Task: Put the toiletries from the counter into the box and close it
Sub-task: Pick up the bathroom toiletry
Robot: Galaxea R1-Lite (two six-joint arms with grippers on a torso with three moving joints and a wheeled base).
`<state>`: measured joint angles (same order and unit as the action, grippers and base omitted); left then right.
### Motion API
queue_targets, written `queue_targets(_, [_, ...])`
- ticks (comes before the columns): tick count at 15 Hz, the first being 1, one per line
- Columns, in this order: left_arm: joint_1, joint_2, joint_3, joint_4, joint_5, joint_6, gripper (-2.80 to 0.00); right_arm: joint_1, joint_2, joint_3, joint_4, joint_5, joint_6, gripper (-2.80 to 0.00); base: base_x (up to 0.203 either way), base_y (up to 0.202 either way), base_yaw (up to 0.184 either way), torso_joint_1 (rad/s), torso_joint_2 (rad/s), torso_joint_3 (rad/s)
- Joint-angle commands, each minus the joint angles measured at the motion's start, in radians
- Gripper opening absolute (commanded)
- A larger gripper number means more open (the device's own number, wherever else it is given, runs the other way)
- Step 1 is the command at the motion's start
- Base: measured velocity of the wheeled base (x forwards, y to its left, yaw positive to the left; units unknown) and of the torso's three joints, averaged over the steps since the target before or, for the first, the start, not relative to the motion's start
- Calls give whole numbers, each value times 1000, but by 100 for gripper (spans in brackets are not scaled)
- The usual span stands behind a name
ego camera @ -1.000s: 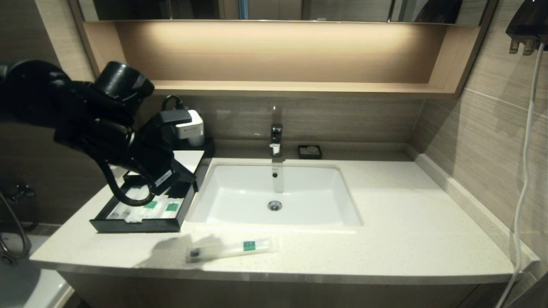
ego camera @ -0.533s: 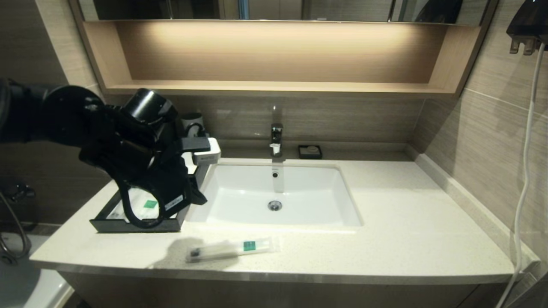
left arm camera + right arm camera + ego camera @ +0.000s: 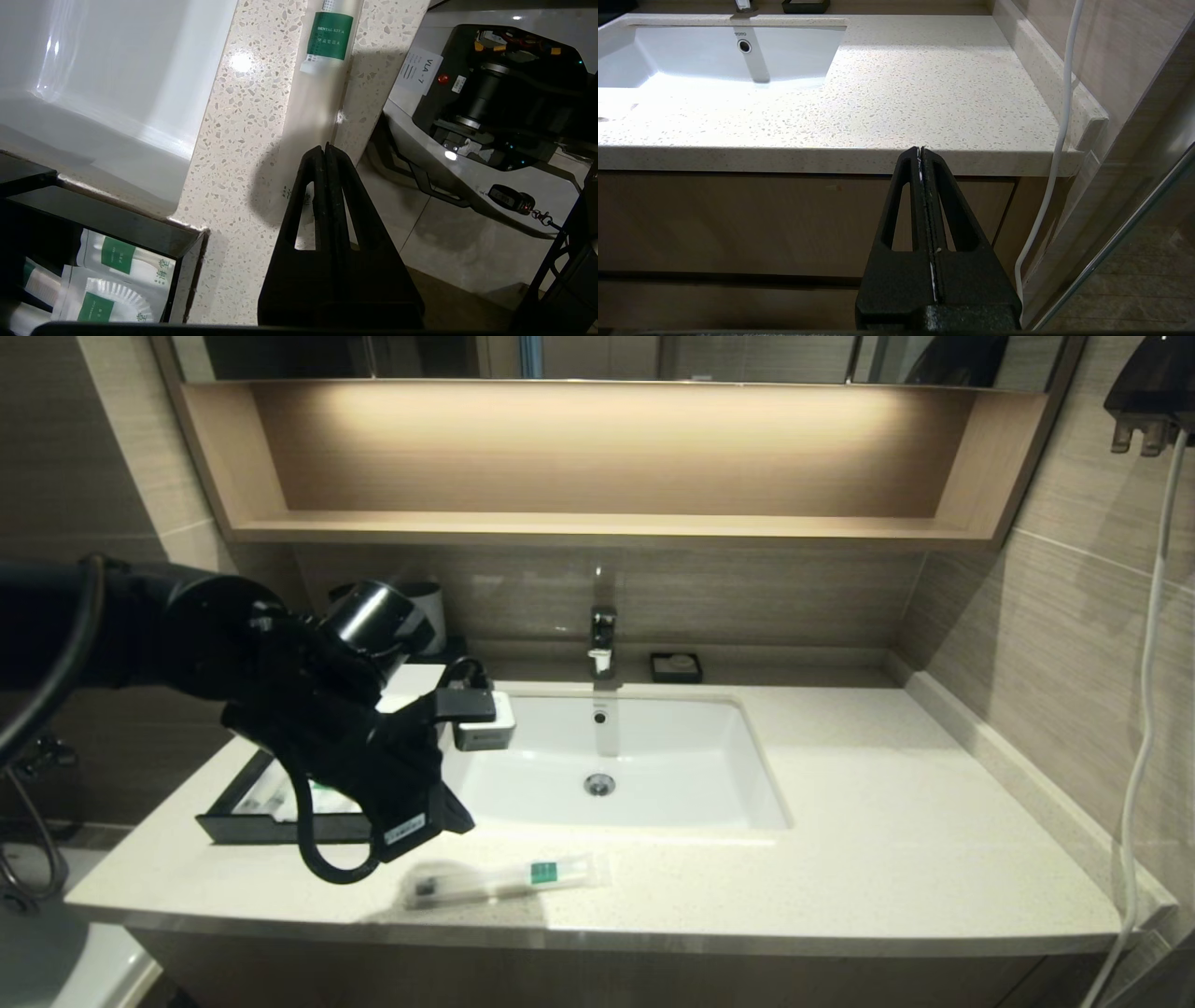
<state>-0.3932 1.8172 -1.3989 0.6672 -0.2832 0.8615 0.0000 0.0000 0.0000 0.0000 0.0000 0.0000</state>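
Observation:
The toothbrush packet (image 3: 504, 880), clear with a green label, lies on the counter (image 3: 887, 821) in front of the basin (image 3: 607, 756). In the left wrist view the packet (image 3: 329, 42) runs from its label down under the fingertips. My left gripper (image 3: 464, 822) is shut and empty, hovering just above the packet's dark-bristle end, tips (image 3: 325, 147) pressed together. The black box (image 3: 280, 829) stands left of the basin with its drawer pulled out; several green-labelled packets (image 3: 117, 261) lie inside. My right gripper (image 3: 920, 150) is shut and empty, parked above and in front of the counter's front edge on the right.
A faucet (image 3: 602, 639) and a small black soap dish (image 3: 675, 666) stand behind the basin. Cups (image 3: 425, 602) stand at the back behind the box. A white cable (image 3: 1144, 709) hangs along the right wall. The wooden shelf (image 3: 607, 523) runs above.
My left arm has swung from over the open drawer forward, rightward and down, to just above the packet's left end. The packet and box have not moved.

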Motion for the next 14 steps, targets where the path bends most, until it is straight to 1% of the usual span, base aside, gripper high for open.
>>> queue_targets(1, [-6,15,5,4,-2,5,-280,0,0,0,0,0,0,-280,0,0,0,0,0,0])
queue_targets(5, [-25,36,6,5,-2,10,-280,0,0,0,0,0,0,-280,0,0,0,0,0,0])
queue_targets(8, [-26,49,30,2,-2,42,-280,0,0,0,0,0,0,-280,0,0,0,0,0,0])
queue_targets(9, [-26,57,34,-10,-3,42,-280,1,0,0,0,0,0,-280,0,0,0,0,0,0])
queue_targets(10, [-26,62,37,-23,-4,42,0,0,0,0,0,0,0,-280,0,0,0,0,0,0])
queue_targets(14, [-25,81,38,-25,-4,44,0,0,0,0,0,0,0,-280,0,0,0,0,0,0])
